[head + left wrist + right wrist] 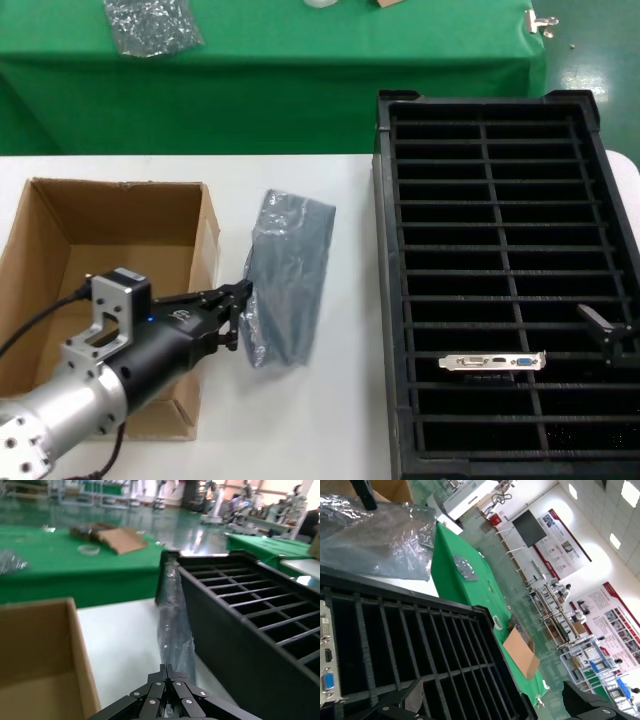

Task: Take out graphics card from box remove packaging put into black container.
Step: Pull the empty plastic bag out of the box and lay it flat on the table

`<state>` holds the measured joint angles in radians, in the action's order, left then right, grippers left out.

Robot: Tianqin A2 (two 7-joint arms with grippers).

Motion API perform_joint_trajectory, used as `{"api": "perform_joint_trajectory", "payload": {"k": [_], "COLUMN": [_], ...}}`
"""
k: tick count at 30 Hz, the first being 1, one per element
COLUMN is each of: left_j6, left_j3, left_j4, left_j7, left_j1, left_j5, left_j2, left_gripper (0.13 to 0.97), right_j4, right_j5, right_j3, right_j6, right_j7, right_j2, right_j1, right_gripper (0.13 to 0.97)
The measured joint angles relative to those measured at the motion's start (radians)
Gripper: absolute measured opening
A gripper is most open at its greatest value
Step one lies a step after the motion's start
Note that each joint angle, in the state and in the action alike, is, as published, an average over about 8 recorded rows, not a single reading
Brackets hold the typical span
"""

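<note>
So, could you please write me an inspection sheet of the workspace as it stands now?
Surface: white table, bare in front.
Job's things: graphics card stands in a slot of the black container; packaging lies between it and the open box.
Clutter: smaller grey bag on the green table behind.
Grippers: left gripper shut on the packaging's edge; right gripper over the container beside the card.
Cables: black cable along the left arm.
Surroundings: factory floor, benches.

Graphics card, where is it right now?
In the head view, the graphics card stands in a near slot of the black container's left-hand column, with the right hand just beside its bracket end.
</note>
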<state>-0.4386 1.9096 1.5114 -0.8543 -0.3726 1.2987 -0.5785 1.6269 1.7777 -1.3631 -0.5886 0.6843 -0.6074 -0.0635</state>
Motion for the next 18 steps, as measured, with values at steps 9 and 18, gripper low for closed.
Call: {"api": "perform_joint_trajectory", "payload": {"k": [9, 18], "left_j6": [-0.067, -0.111], "left_j3": [-0.071, -0.126], "left_j4": [-0.092, -0.134], "left_j7": [-0.034, 0.014], "left_j1": [-0.026, -0.043], "left_j5": [-0.126, -0.174], "left_j2": [0.131, 0.194], "left_gripper": [0.139, 0.139], "right_j4": [0.010, 0.015], "right_j5": [-0.026, -0.039], "right_j3": [-0.007, -0.002], "right_j6": [0.011, 0.017], "right_j7": [-0.017, -0.028], "right_j2": [-0.009, -0.016], "right_j1": [0.010, 0.022], "right_gripper": [0.966, 0.966]}}
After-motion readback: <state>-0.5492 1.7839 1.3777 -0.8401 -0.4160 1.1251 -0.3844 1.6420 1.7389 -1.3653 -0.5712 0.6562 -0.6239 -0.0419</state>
